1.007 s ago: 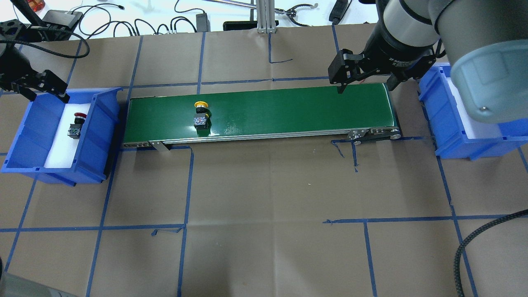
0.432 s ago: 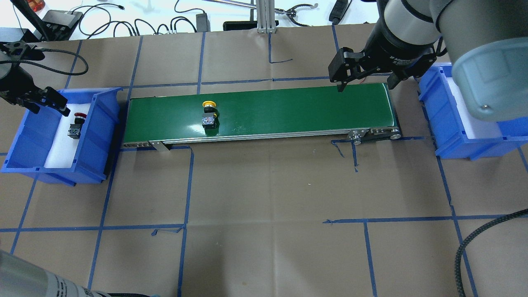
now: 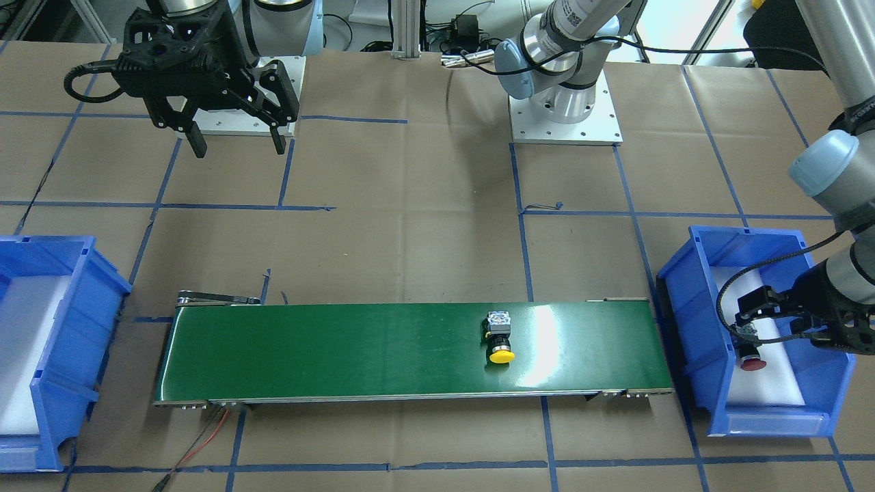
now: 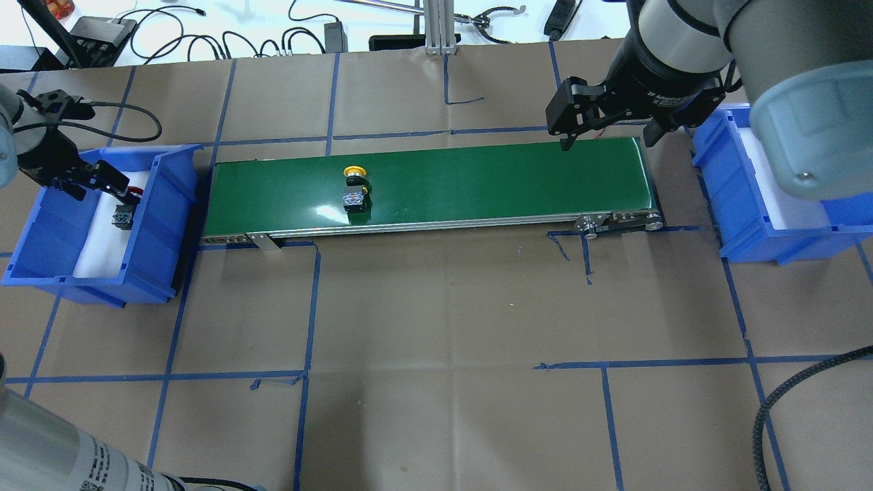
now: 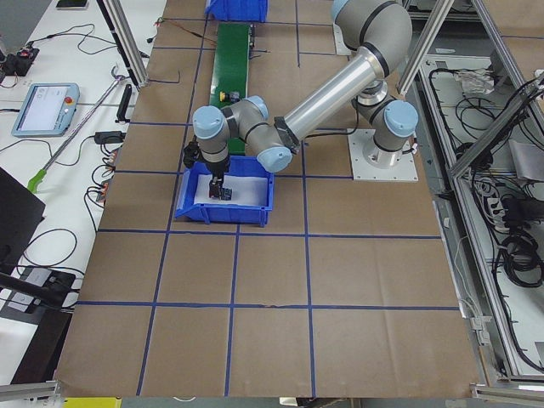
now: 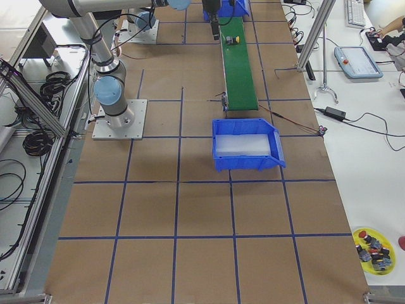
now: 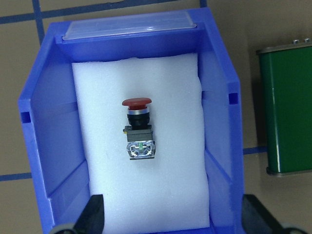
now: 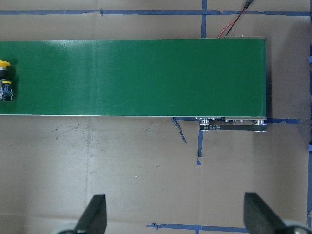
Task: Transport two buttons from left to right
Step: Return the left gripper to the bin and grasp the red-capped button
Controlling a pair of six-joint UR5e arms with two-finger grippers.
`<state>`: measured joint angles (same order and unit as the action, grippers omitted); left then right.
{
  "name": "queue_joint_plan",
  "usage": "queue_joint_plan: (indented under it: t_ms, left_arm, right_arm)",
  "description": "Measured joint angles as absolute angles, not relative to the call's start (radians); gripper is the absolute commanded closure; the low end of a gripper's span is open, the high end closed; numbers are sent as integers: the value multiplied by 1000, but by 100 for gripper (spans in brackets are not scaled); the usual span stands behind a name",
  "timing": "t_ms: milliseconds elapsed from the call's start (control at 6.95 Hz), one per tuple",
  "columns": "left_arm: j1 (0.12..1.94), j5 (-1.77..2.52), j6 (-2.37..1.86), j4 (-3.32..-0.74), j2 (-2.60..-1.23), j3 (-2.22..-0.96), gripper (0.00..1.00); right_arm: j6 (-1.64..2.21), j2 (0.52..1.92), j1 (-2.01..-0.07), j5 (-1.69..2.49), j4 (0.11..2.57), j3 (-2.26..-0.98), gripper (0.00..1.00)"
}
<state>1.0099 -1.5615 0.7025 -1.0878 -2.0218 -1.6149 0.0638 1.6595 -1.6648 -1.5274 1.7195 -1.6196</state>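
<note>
The yellow-capped button (image 4: 354,187) lies on its side on the green conveyor belt (image 4: 477,177), left of the middle; it also shows in the front view (image 3: 499,338) and at the left edge of the right wrist view (image 8: 5,80). The red-capped button (image 7: 139,127) lies on white foam in the left blue bin (image 4: 157,225), seen too in the front view (image 3: 752,362). My left gripper (image 4: 95,185) is open and empty, hovering over that button. My right gripper (image 4: 603,140) is open and empty above the belt's right end.
The right blue bin (image 4: 743,198) with a white foam liner stands just past the belt's right end and holds nothing visible. Cables and devices lie along the far table edge (image 4: 225,41). A yellow dish of spare buttons (image 6: 373,244) sits on a side table.
The yellow button has travelled right along the belt. My left gripper has moved down over the bin, above the red button. My right gripper has barely moved.
</note>
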Motion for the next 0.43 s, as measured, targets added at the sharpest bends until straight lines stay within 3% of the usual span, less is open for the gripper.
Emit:
queue_joint_plan:
  t_ms: [432]
  left_arm:
    - [1000, -1560, 702, -986, -2074, -1655, 4]
  right_arm:
    - [64, 1658, -1658, -1526, 1719, -1621, 0]
